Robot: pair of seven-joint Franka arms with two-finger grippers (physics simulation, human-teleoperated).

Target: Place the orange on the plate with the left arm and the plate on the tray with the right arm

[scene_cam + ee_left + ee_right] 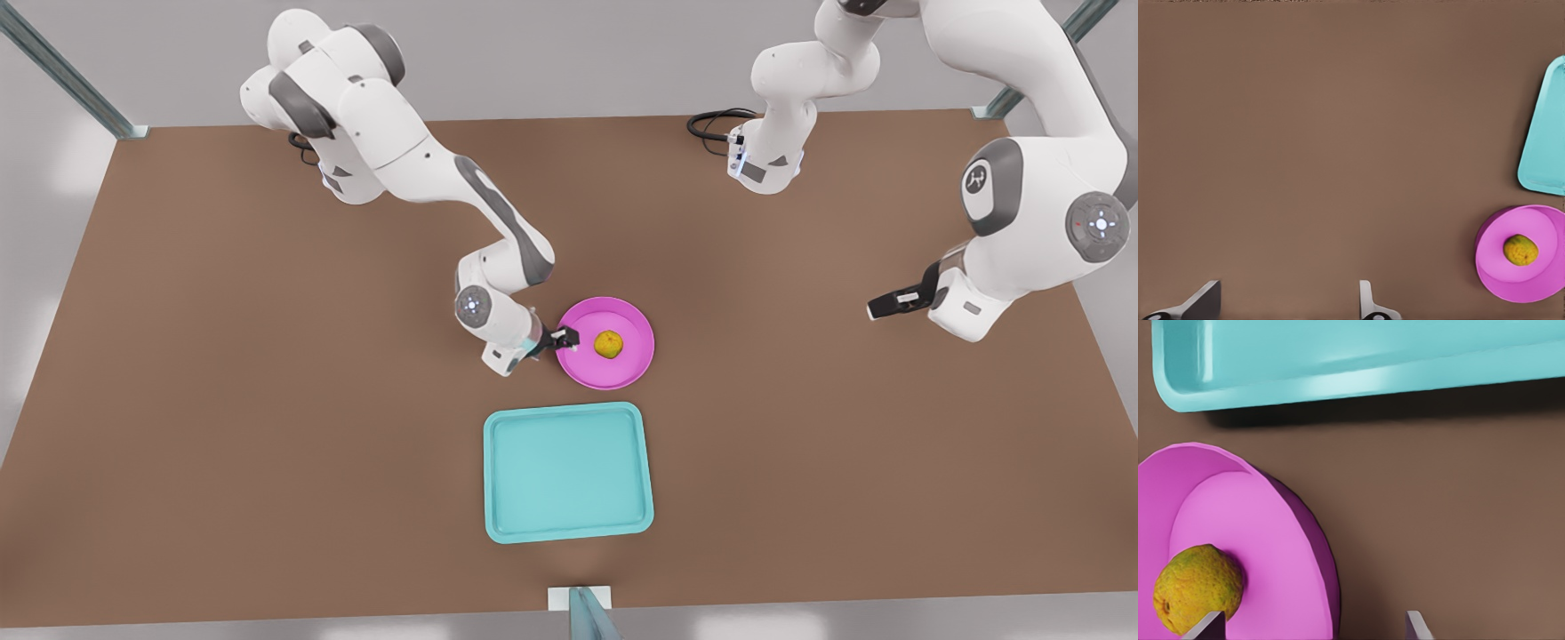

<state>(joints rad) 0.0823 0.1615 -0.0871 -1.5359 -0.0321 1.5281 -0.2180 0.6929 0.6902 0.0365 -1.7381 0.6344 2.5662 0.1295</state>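
Note:
The orange [608, 343] lies in the middle of the pink plate [633, 358], which rests on the brown table just behind the teal tray [566, 471]. My right gripper [564, 338] is low at the plate's rim on the front view's left. It is open, and in the right wrist view [1311, 630] the rim of the plate [1238, 513] passes between its fingers, with the orange [1198, 587] and the tray [1338, 353] close by. My left gripper [891, 304] waits open and empty [1286, 303] far to the front view's right, apart from the plate [1498, 267], orange [1521, 250] and tray [1548, 147].
A black cable [711, 120] loops at the back of the table near an arm base. Metal frame posts stand at the back corners, and another post [582, 609] rises at the front edge just below the tray.

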